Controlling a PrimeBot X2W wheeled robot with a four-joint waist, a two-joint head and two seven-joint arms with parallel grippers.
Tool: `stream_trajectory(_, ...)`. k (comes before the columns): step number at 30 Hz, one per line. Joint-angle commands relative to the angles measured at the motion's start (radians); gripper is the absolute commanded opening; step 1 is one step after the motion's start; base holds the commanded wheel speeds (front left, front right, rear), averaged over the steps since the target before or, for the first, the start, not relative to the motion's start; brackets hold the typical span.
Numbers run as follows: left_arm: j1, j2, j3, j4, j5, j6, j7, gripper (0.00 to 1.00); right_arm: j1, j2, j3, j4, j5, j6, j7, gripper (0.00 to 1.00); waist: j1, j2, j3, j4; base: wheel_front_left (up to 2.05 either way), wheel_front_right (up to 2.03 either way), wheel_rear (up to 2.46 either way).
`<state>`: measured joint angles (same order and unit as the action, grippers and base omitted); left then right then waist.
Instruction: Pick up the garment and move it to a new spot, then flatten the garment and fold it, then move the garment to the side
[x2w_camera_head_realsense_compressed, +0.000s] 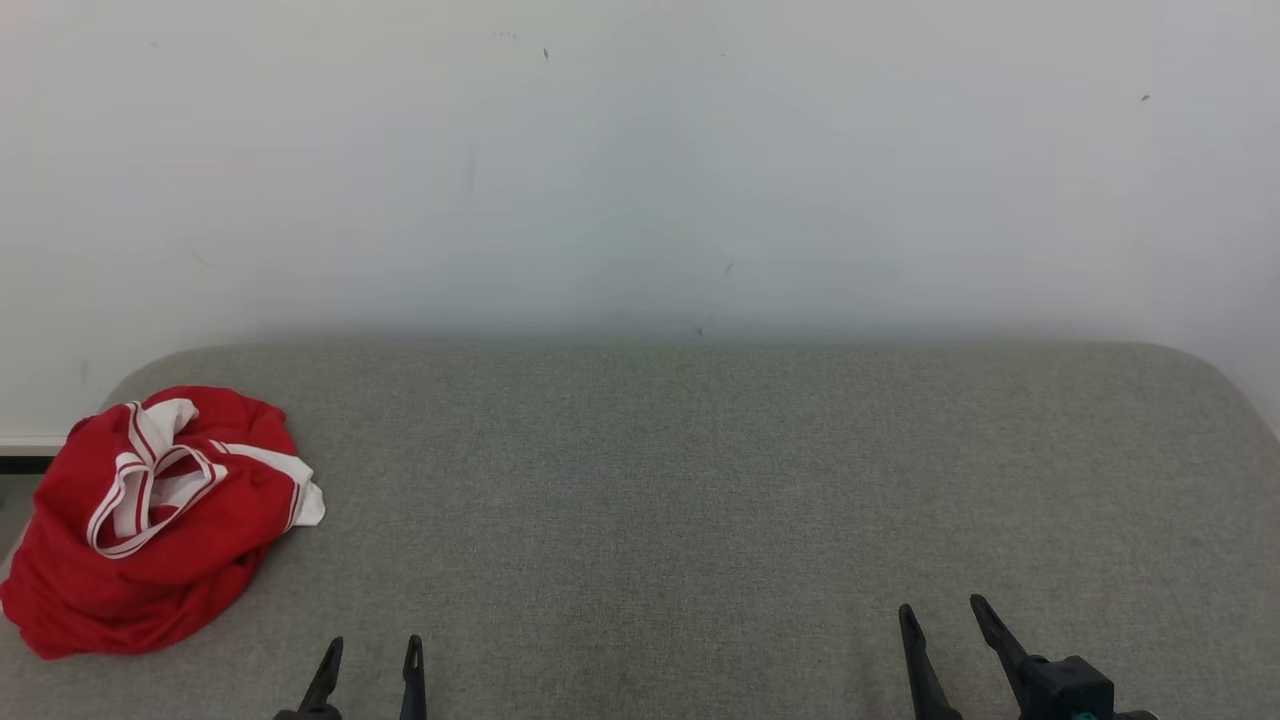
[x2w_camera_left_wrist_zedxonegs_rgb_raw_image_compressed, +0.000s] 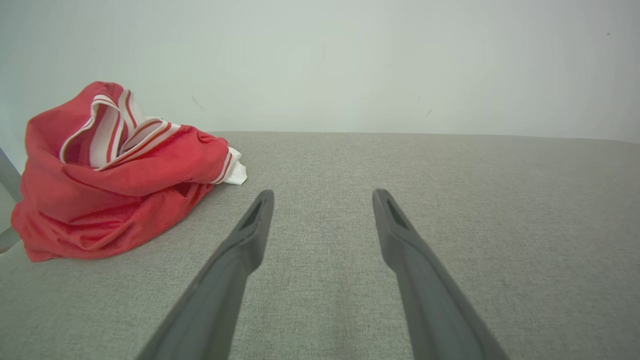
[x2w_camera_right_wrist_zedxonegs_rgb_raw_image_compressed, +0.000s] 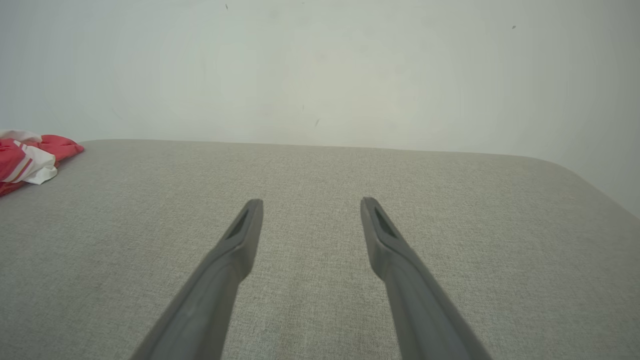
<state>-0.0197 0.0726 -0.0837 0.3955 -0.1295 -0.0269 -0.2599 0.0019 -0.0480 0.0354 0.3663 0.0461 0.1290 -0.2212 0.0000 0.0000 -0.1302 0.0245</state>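
One garment (x2w_camera_head_realsense_compressed: 150, 520), red with white striped trim, lies crumpled in a heap at the left edge of the grey fabric surface (x2w_camera_head_realsense_compressed: 700, 500), toward its far left corner, one fold hanging over the edge. Two grippers sit at the near edge: the left gripper (x2w_camera_head_realsense_compressed: 375, 645) just right of the heap, not touching it, and the right gripper (x2w_camera_head_realsense_compressed: 942, 607) well apart from it. Both have their jaws spread wide with nothing between them. One pale wall (x2w_camera_head_realsense_compressed: 640, 170) rises behind the far edge
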Motion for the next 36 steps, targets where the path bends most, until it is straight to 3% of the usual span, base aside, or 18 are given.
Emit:
stream_trajectory(1,0.012,0.000,0.004,0.002,0.003,-0.003,-0.007,1.00,0.009,-0.004,0.001,-0.001,-0.004,0.003,-0.006,1.00,0.0000,0.0000,0.000,0.000,0.00,0.00,0.00)
stream_trajectory(18,0.005,-0.011,0.019,-0.005,-0.022,-0.004,-0.006,1.00,0.013,-0.004,0.003,0.004,0.022,0.003,-0.010,1.00,0.0000,0.0000,0.003,0.037,0.00,0.00,0.00)
stream_trajectory(23,0.010,-0.015,0.041,-0.005,-0.059,-0.016,-0.006,1.00,0.013,-0.004,0.029,-0.002,0.063,0.003,-0.018,1.00,0.0000,0.0000,0.003,0.104,0.00,0.00,0.00)
stream_trajectory(36,0.019,0.014,0.081,-0.003,-0.080,-0.012,-0.005,1.00,0.012,-0.003,0.070,0.027,0.132,0.003,-0.039,1.00,0.0000,0.0000,-0.001,0.367,0.00,0.00,0.00)
